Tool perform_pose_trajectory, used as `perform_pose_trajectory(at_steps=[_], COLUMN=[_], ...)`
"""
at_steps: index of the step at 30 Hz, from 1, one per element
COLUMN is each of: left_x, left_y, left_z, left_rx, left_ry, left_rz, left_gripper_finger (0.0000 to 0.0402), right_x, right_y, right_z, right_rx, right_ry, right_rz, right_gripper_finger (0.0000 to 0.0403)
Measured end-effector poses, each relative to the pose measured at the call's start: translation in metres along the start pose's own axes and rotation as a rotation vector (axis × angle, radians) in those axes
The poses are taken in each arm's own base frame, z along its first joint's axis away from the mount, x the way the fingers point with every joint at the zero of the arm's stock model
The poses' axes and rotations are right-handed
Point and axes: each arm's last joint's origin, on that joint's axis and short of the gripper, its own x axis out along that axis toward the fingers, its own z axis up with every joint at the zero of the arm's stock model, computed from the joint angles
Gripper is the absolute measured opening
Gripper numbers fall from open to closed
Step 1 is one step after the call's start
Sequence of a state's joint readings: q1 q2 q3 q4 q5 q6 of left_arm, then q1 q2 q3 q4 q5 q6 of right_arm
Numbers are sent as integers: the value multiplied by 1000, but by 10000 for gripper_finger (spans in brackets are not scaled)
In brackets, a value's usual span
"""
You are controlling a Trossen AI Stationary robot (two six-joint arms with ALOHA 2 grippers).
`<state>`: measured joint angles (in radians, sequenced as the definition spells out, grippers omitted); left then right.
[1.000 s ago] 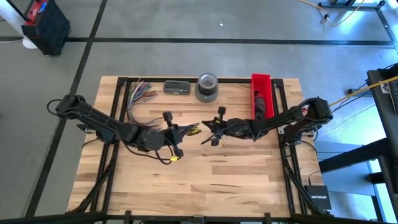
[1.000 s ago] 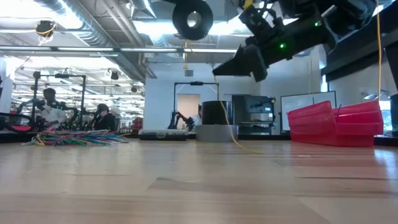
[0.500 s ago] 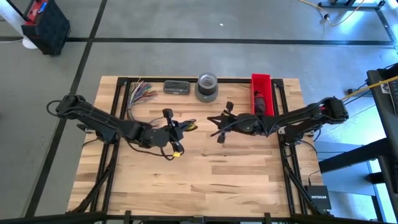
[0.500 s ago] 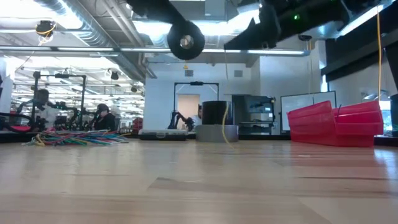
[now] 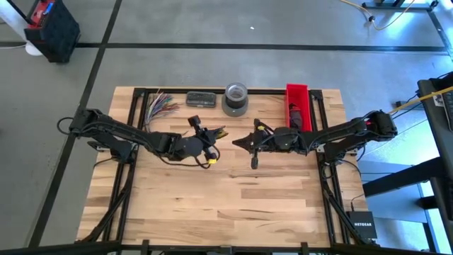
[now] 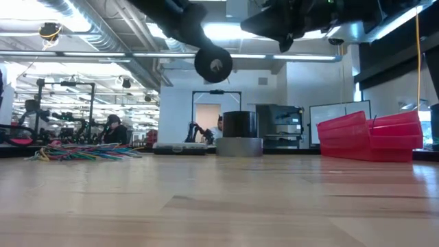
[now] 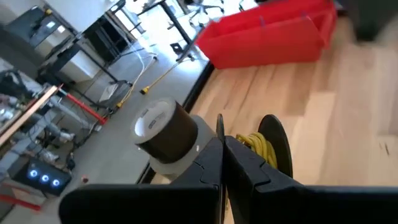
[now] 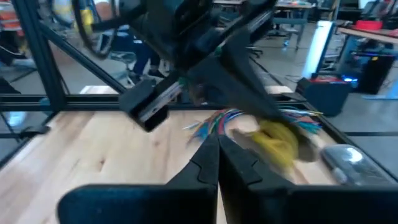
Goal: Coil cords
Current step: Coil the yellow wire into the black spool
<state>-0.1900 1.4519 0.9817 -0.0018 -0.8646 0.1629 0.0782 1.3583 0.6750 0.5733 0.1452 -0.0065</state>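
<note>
The cords are a round black bundle with yellow turns, hanging well above the table's middle. My left gripper is shut on it. A black strand with a yellow end trails from my left wrist on the near side. My right gripper stands just to the bundle's right, shut, with nothing seen between its fingers. In the low view it shows at the top. My left gripper pinches a thin black edge of the bundle between its two fingertips. The fingers come nearly level from the table's left. The round bundle sits just past the fingertips, lifted clear of the table.
A grey tape roll stands at the far edge, with a dark flat device and a fan of multicoloured wires to its left. A red bin lies at the far right. Bare wood fills the near half.
My left gripper has carried the bundle toward the table's far side and a little down. My right gripper has risen, rolled about its own axis and drawn slightly away from the bundle. A yellow strand that reached the table one second ago no longer shows there.
</note>
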Motion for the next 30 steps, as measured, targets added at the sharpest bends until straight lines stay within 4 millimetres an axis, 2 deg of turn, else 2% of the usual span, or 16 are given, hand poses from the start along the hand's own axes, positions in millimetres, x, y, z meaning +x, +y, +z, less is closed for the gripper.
perform_pose_trajectory(at_steps=[6,12,15,20,22,25,27,30], left_x=[2,-2,-5,-13,-17,-24,-26,-30], left_y=[0,-4,-7,-7,-5,-2,-2,-3], left_z=[0,1,1,5,7,11,14,20], left_rx=[-15,20,33,28,13,-14,-32,-55], left_ry=[-3,-8,-14,-39,-54,-78,-100,-143], left_rz=[5,-11,-24,-38,-42,-49,-54,-56], left_gripper_finger=[0,0,0,0,0,0,0,0], right_x=[7,4,-1,-9,-9,-1,5,18], right_y=[2,1,-1,-7,-9,-13,-17,-23], right_z=[-6,-8,-12,-17,-21,-31,-42,-59], right_rx=[6,-2,-39,-163,-202,-198,-190,-177], right_ry=[-14,47,129,250,277,244,189,107], right_rz=[15,16,-29,-180,-161,-35,31,34], right_gripper_finger=[5,16,41,105,128,150,157,160])
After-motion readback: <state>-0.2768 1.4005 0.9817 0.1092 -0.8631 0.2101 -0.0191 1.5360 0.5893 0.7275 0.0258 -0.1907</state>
